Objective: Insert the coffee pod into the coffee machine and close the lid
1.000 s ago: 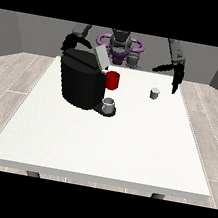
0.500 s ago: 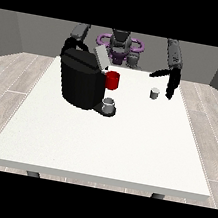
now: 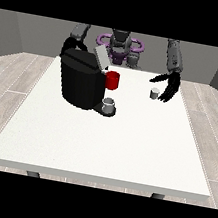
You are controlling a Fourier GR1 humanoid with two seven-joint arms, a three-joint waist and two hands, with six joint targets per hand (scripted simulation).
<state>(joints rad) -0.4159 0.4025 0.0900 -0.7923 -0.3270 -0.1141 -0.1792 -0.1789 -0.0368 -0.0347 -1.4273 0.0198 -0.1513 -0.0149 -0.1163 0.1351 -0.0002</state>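
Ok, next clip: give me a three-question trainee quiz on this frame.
1. True or false: the coffee machine has its lid raised.
2. Which is nearest the coffee pod? A) the red cup B) the hand at the view's right C) the grey cup
3. Fill in: the grey cup stands at the machine's ____.

Key: 1 true; 2 B; 3 base, on its right side in the view.

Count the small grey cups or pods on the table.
2: a coffee pod beside the hand at the view's right, and a cup at the coffee machine's front. Others may hide behind it.
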